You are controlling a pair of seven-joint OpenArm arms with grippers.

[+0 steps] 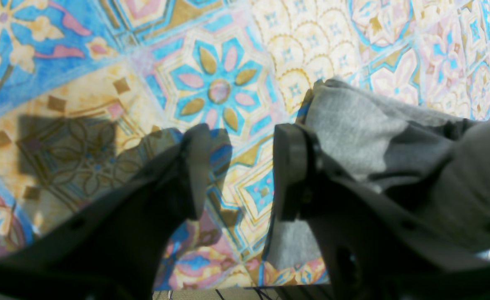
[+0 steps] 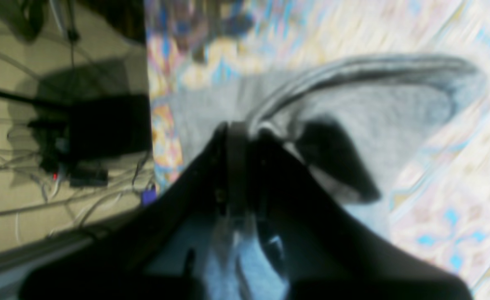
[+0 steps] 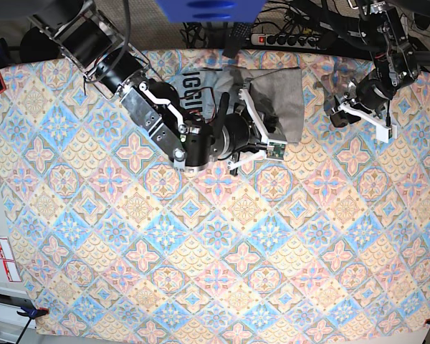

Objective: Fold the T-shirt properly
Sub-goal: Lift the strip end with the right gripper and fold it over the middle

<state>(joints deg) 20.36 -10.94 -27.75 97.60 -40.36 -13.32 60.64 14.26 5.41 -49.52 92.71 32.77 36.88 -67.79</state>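
Note:
The grey T-shirt (image 3: 279, 93) lies bunched at the far middle of the table, with black lettering (image 3: 190, 100) showing on its left part. My right gripper (image 3: 225, 106) is over the shirt. In the blurred right wrist view it (image 2: 243, 133) is shut on a raised fold of the shirt (image 2: 395, 112). My left gripper (image 3: 333, 107) is just off the shirt's right edge. In the left wrist view it (image 1: 241, 166) is open and empty above the tablecloth, and the shirt (image 1: 353, 125) lies beside its right finger (image 1: 291, 166).
The patterned tablecloth (image 3: 215, 251) covers the whole table. The far table edge runs close behind the shirt, with a power strip and cables (image 3: 287, 37) on the floor beyond; the cables also show in the right wrist view (image 2: 61, 125).

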